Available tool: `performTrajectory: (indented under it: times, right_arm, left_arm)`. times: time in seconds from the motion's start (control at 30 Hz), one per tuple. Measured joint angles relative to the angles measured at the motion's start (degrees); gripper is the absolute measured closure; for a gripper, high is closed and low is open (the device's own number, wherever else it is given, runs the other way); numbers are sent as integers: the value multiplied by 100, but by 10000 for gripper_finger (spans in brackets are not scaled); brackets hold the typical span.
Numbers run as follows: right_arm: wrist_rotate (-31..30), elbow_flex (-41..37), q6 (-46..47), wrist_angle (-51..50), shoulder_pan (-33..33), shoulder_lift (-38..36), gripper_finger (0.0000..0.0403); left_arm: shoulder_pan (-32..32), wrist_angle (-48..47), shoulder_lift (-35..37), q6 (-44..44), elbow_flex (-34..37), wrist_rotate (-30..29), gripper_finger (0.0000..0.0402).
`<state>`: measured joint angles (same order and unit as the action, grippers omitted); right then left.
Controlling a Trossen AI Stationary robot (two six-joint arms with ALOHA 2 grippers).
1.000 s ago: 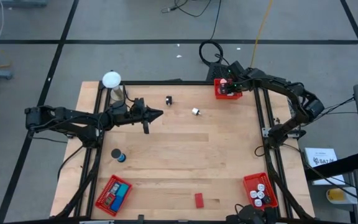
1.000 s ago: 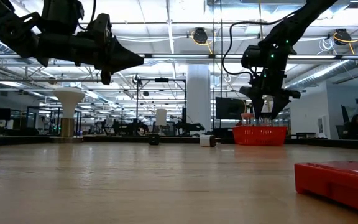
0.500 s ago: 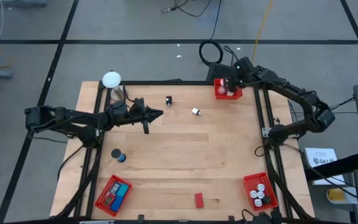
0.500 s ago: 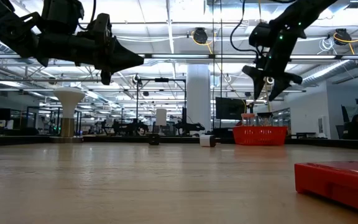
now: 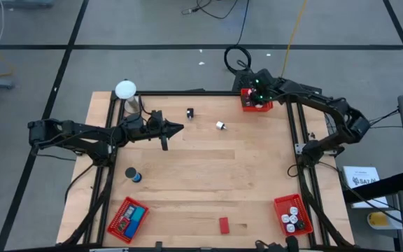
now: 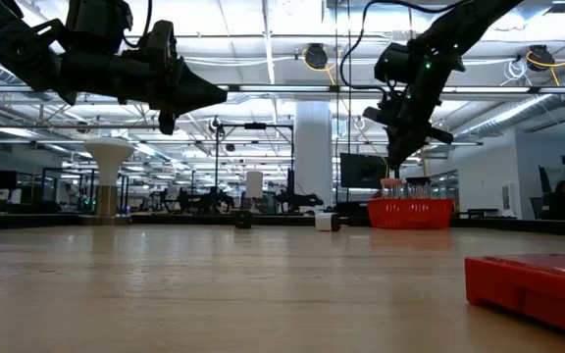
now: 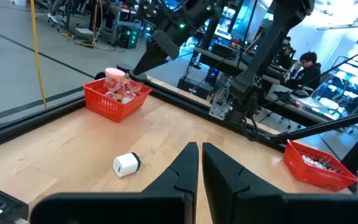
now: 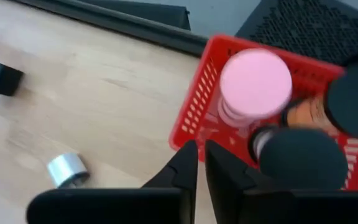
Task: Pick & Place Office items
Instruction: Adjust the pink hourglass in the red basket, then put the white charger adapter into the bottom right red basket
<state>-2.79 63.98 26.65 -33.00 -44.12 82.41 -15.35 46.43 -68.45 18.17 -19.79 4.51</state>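
Note:
My right gripper (image 8: 199, 155) is shut and empty above the red mesh basket (image 5: 256, 100) at the table's far right corner; its tip (image 6: 397, 163) hangs clear of the basket's rim. A pink round piece (image 8: 255, 81) and dark-capped cylinders lie in that basket. My left gripper (image 5: 180, 128) is shut and level, above the table's far left part, and holds nothing. Loose on the wood lie a black plug adapter, a small white plug adapter, a blue and a black roll (image 5: 133, 174) and a red block (image 5: 224, 225).
A red basket (image 5: 127, 217) with blue and red pieces stands at the near left corner. Another basket (image 5: 292, 215), with white pieces, stands at the near right. A white ball on a stand (image 5: 125, 89) rises at the far left corner. A dark frame borders the table.
My right gripper has risen out of the far right basket and tipped more steeply. Its fingers stood spread half a second ago and have shut with nothing between them. My left gripper has kept still.

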Motion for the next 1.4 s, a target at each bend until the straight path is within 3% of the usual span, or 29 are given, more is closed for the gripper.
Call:
performTrajectory:
  times: [0.2, 0.37, 0.77, 1.13, 1.4]
  right_arm:
    - [-35, 457, -329, -185, -7, 542, 387]
    - [-405, 742, -514, -545, -13, 924, 391]
    - [-797, 776, -655, -470, -224, 1234, 391]
    - [-922, 776, -657, -219, -253, 1183, 391]
    - [-877, 776, -927, -195, 217, 392, 391]
  left_arm:
    - [0, -68, 0, 2, 0, 0, 380]
    - [0, -177, 0, 6, 0, -2, 380]
    - [0, -178, 0, 11, 0, -4, 380]
    - [0, -200, 0, 46, 0, -9, 380]
    - [0, -317, -1, 350, 0, -11, 380]
